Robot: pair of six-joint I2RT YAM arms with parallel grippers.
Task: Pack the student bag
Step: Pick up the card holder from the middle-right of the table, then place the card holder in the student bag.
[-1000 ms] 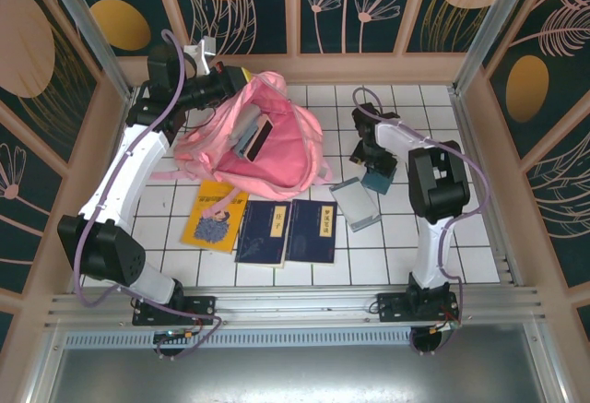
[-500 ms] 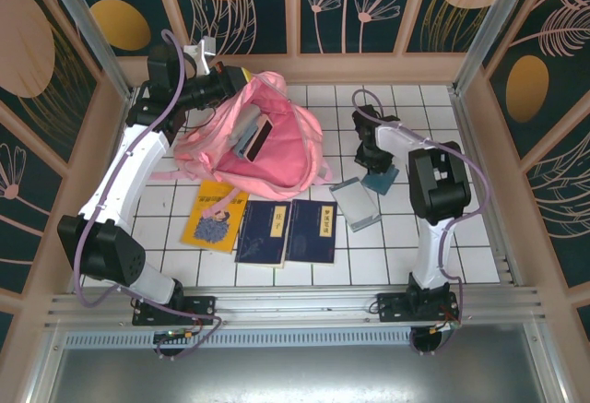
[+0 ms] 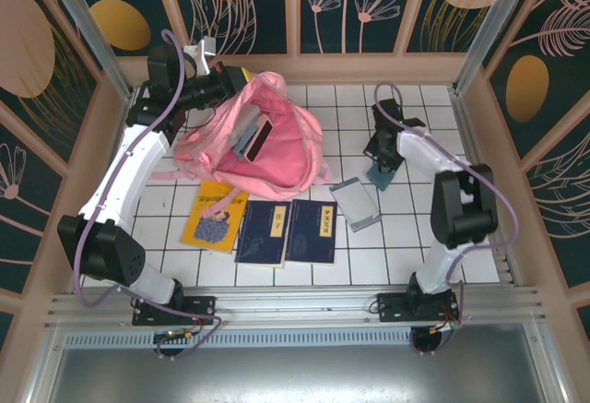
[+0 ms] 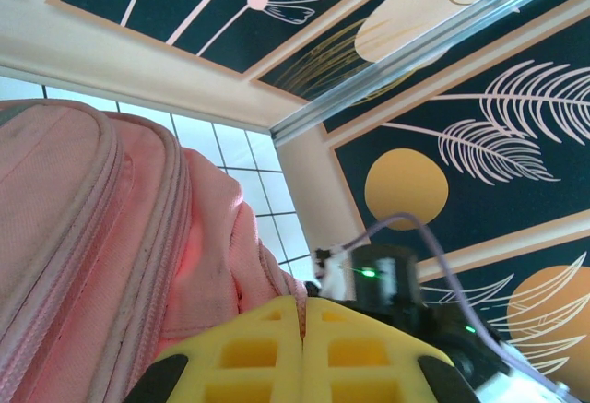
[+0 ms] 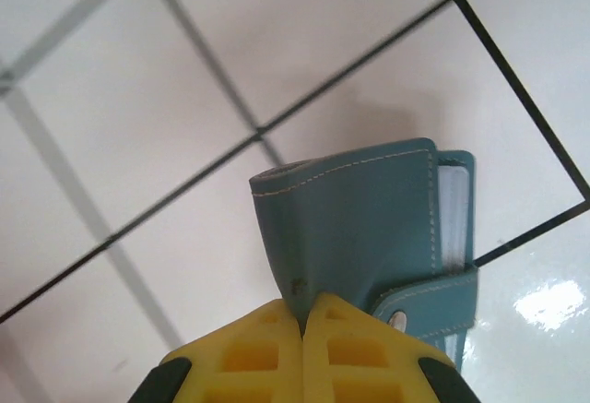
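Closest to the arm bases, three books lay in a row on the white tiled table (image 3: 415, 237): a yellow book (image 3: 214, 216) on the left, then two dark blue books (image 3: 265, 232) (image 3: 312, 231) side by side and touching. Just right of those and a bit further back sat a silvery-grey notebook (image 3: 356, 203), lying at an angle. Right beside its far corner was a little teal wallet-type folder (image 3: 380, 179) (image 5: 369, 228) with a snap strap. The right gripper (image 3: 381, 167) (image 5: 302, 315) had its yellow fingers pressed together on the edge of the cover. Couldn't tell if the bottom of it was touching the tiles or not. Further back and to the left was the student bag (image 3: 277, 145) (image 4: 101, 237), big pink thing slumped on the tiles. It sat just behind the yellow book with its mouth gaping open, and a couple of flat items (image 3: 253, 136) were poking out of it. The left gripper (image 3: 241, 78) (image 4: 302, 315) was at the bag's far top edge. Its fingers were closed tight, and as far as I could make out they were pinching a fold of the pink fabric. Behind all that was the dark floral wall panel (image 3: 249, 2).
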